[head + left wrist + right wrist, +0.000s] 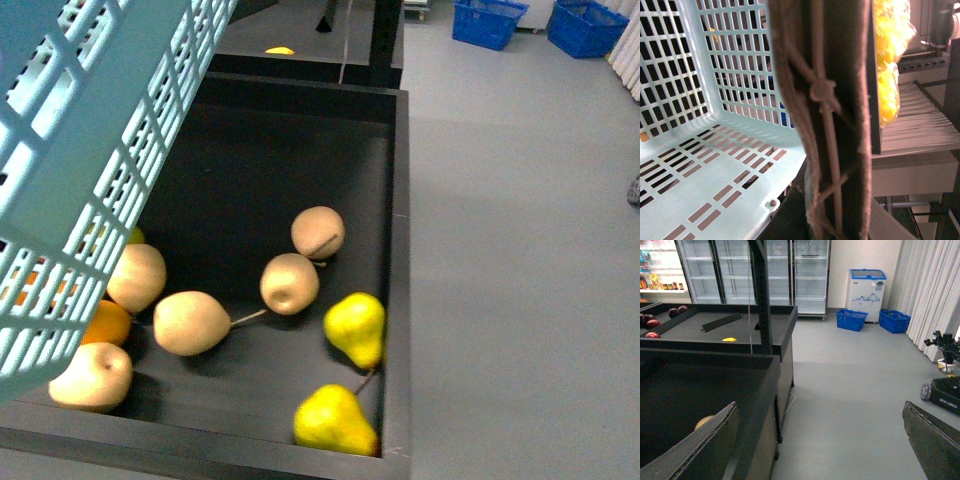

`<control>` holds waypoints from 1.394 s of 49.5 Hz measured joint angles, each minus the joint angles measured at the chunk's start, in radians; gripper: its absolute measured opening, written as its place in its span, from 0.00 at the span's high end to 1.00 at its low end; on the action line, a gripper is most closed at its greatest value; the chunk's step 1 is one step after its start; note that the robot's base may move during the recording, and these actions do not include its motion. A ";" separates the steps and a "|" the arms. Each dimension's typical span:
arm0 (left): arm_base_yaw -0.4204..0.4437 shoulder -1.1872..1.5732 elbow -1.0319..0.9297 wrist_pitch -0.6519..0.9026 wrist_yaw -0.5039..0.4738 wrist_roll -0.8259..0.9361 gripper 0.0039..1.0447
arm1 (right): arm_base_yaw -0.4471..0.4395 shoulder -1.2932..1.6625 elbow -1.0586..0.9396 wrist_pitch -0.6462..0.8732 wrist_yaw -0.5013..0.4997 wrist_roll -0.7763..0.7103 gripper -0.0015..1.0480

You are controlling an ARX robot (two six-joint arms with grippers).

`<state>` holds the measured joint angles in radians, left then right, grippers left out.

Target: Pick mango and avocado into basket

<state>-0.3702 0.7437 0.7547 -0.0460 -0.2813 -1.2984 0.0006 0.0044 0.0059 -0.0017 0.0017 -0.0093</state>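
Front view is filled at its left by the basket (pixel 90 150), which is seen tilted above the near display bin (pixel 397 250). In the left wrist view the basket's floor is shown bare, and its brown handle (pixel 825 150), bound with a zip tie (pixel 822 92), is pressed close to the lens. The left gripper is not made out there, so its state cannot be told. The right gripper (pixel 819 410) is seen spread wide, with nothing between its fingers.

The near bin is stocked only with tan pears (pixel 190 322), yellow pears (pixel 355 328) and an orange (pixel 108 322). None of these should be taken. The mango (pixel 280 50) is judged to be the small yellow fruit in the farther bin, well apart from the basket. No avocado is seen.

The step in hand is judged to be the approach to that mango. The basket should be levelled and carried nearer first. The spread fingers should then be set across the fruit's narrow width, since a smooth skin is likely to slip.

The bins are matt black and shallow-walled. A grey floor (pixel 520 250) is seen beyond, with glass-door refrigerators (pixel 775 275), a small chest freezer (pixel 867 287) and blue baskets (pixel 851 320).
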 joint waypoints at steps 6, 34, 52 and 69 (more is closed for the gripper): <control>0.000 0.000 0.000 0.000 -0.002 -0.001 0.92 | 0.000 0.000 0.000 0.000 -0.002 0.000 0.07; 0.000 0.000 -0.001 0.000 -0.002 0.001 0.92 | 0.000 0.000 0.000 0.000 0.000 0.000 0.07; 0.000 -0.002 -0.001 0.000 -0.002 0.002 0.92 | 0.000 0.000 0.000 -0.001 -0.002 0.000 0.07; 0.000 -0.002 0.000 0.000 0.003 0.003 0.92 | 0.000 0.000 0.000 0.000 -0.002 0.000 0.07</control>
<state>-0.3702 0.7422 0.7544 -0.0460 -0.2787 -1.2949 0.0006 0.0044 0.0059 -0.0013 -0.0006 -0.0090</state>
